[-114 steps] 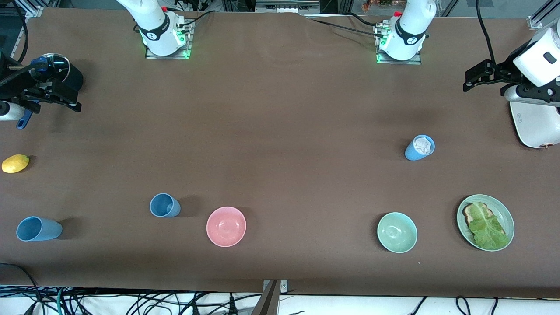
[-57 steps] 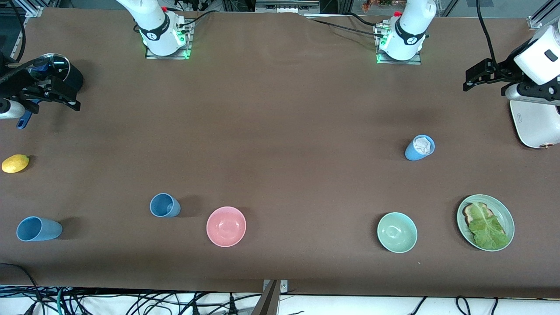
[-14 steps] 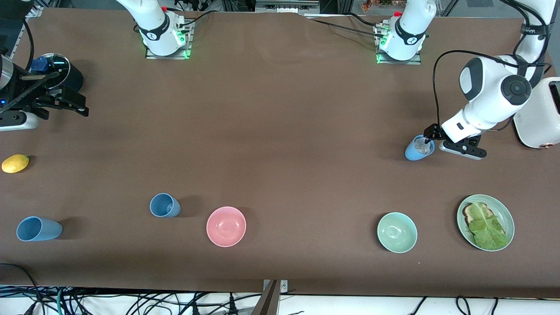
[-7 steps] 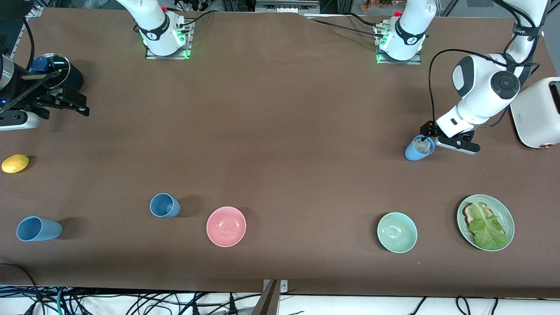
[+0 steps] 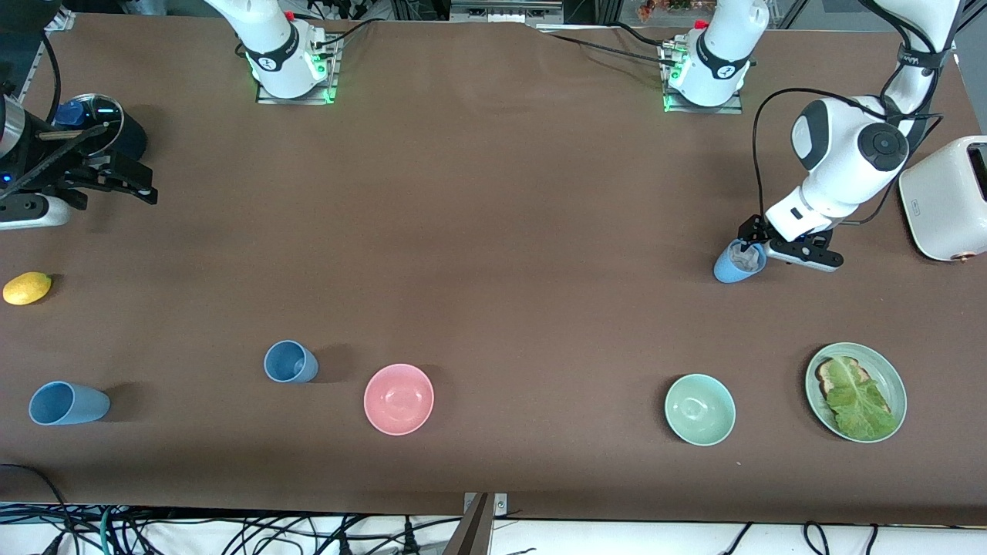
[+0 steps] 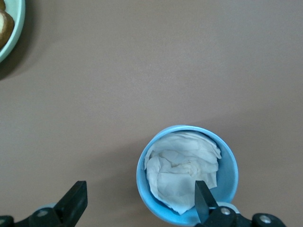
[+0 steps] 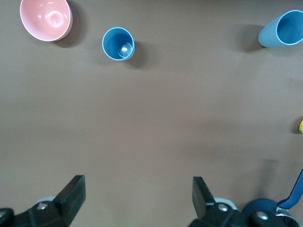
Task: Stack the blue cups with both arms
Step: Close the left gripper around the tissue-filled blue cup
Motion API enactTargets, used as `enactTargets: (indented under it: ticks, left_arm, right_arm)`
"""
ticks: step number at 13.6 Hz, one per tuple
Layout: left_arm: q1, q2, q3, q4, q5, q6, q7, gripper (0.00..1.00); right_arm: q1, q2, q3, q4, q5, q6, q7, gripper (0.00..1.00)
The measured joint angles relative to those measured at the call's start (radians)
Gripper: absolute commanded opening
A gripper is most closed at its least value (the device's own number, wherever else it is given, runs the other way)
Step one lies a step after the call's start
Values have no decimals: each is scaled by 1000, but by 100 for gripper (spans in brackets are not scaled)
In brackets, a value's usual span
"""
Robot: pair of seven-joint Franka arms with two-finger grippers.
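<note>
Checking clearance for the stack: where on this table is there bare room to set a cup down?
The widest bare stretch is mid-table, between the pink bowl and the stuffed blue cup under the open left gripper. It is tighter around the green bowl and plate.

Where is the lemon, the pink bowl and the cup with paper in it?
lemon (image 5: 27, 287), front view, middle of its yellow skin
pink bowl (image 5: 399, 398), front view, inside bottom
cup with paper (image 6: 227, 177), left wrist view, blue rim
</note>
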Motion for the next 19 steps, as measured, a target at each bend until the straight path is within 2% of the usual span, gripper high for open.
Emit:
enactTargets:
  ticks: [6,7,9,10,19]
  left_arm:
    - [-4,51,-2,-1,0,68,0,98]
    - [-4,57,-2,-1,0,72,0,79]
    - [-5,63,-2,-1,0,81,0,20]
    - [-5,65,-2,-1,0,86,0,0]
    - [-5,60,-3,2,0,89,0,0]
  right_arm:
    - [0,0,0,0,0,0,0,100]
    - [0,0,0,0,0,0,0,100]
    - [1,0,0,-1,0,0,0,100]
    - [1,0,0,-1,0,0,0,100]
    - [2,4,0,-5,0,0,0,100]
